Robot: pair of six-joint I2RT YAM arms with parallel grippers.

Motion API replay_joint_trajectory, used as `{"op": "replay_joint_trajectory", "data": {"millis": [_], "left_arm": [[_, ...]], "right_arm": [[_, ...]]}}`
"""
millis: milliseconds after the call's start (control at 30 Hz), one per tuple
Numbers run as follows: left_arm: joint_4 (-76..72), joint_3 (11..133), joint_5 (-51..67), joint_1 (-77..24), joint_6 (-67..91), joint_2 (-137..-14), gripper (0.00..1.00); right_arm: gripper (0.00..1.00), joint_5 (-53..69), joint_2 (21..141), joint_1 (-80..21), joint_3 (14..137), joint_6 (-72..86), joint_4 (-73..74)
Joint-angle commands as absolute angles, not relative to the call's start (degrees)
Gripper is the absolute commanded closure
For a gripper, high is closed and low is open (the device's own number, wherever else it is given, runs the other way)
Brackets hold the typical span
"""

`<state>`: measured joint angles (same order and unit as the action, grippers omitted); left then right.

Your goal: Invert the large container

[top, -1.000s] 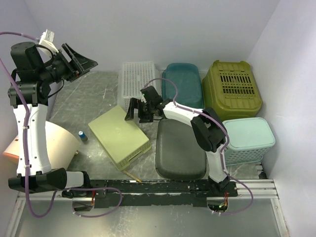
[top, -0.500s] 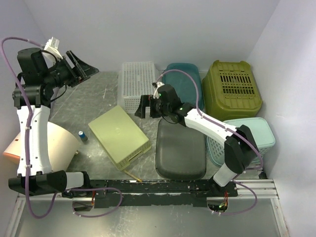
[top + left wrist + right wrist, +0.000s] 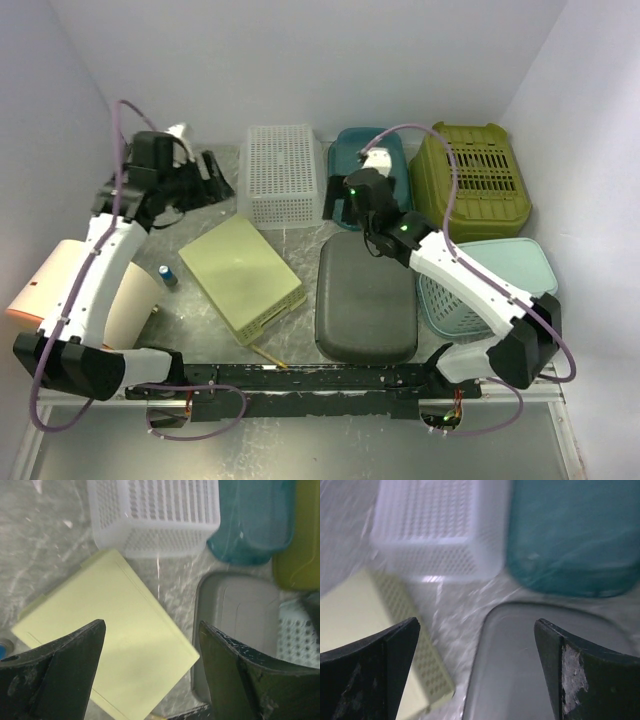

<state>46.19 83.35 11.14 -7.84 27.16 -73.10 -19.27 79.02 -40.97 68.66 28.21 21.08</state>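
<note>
That large dark-grey plastic tub (image 3: 365, 300) seems bottom-up, so probably done; left pincer (image 3: 151, 625) and right pincer (image 3: 476, 622) both gape apart, empty, nothing needing a grip.

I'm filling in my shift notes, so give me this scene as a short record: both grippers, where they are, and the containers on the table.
left gripper: open, holding nothing, left of the white mesh basket
right gripper: open, holding nothing, over the gap between white mesh basket, teal container and grey container
front left: yellow-green container, blue-capped bottle to its left
right side: olive basket, light blue basket
</note>
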Motion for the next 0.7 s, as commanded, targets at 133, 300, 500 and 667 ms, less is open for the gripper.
{"op": "replay_joint_trajectory", "data": {"millis": [133, 300, 500, 667], "left_arm": [[37.93, 73.96, -5.55, -22.97, 24.78, -73.06, 0.13], [32.48, 68.55, -3.63, -23.03, 23.81, -71.7, 0.01], [31.62, 68.81, -3.45, -23.03, 24.58, -72.29, 0.0], [31.34, 69.49, -4.36, -23.03, 24.53, -71.96, 0.01]], "right_arm": [[0.0, -57.41, 76.94, -40.85, 74.57, 30.99, 35.12], [0.0, -61.13, 73.84, -40.82, 71.28, 34.43, 37.44], [0.0, -61.93, 70.36, -40.79, 67.89, 37.42, 36.41], [0.0, -59.82, 68.57, -40.81, 65.71, 35.27, 31.57]]}}
